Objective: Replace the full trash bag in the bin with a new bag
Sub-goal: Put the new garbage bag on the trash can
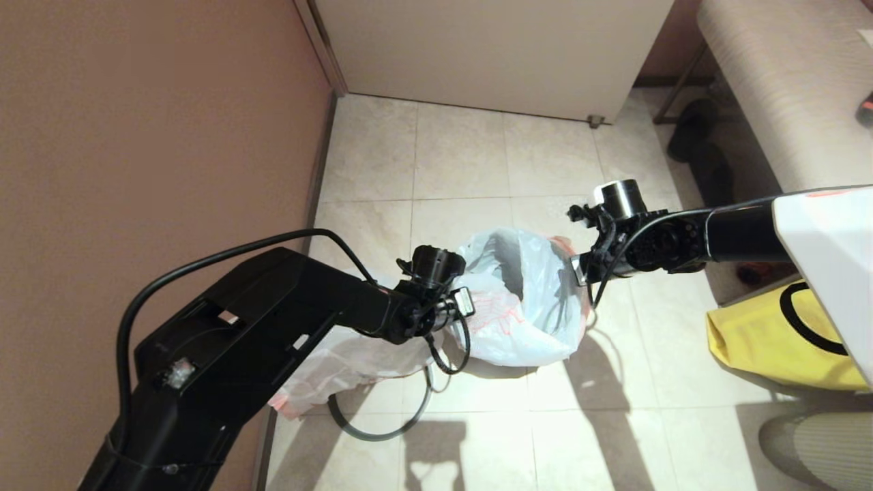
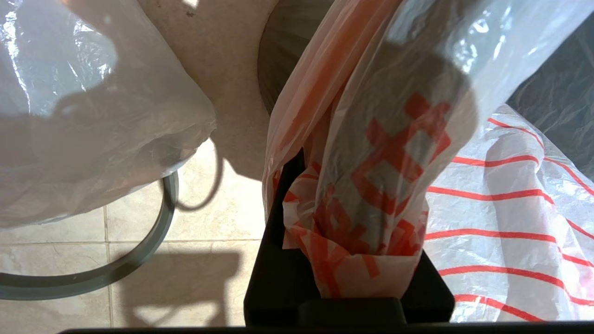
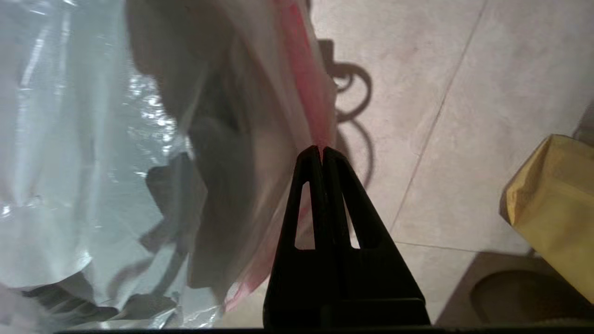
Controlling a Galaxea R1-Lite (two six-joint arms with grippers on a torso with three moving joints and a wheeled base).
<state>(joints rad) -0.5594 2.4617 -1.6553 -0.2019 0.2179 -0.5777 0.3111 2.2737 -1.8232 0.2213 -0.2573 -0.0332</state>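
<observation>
New bag (image 1: 525,300) is stretched open over the bin on the floor, left hand (image 2: 352,260) reaching in low from one side pinching its printed edge, right hand (image 3: 322,153) stretched across from the other, clamped on the red-orange hem.

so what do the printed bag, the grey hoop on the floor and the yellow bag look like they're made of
New bag: thin translucent plastic film, glossy and crinkled, red-orange print; bunched where the left gripper pinches it.
Grey rim ring: looks like rigid moulded plastic, smooth matte, keeps its curve.
Yellow bag: probably matte fabric with soft folds and black handle.
</observation>
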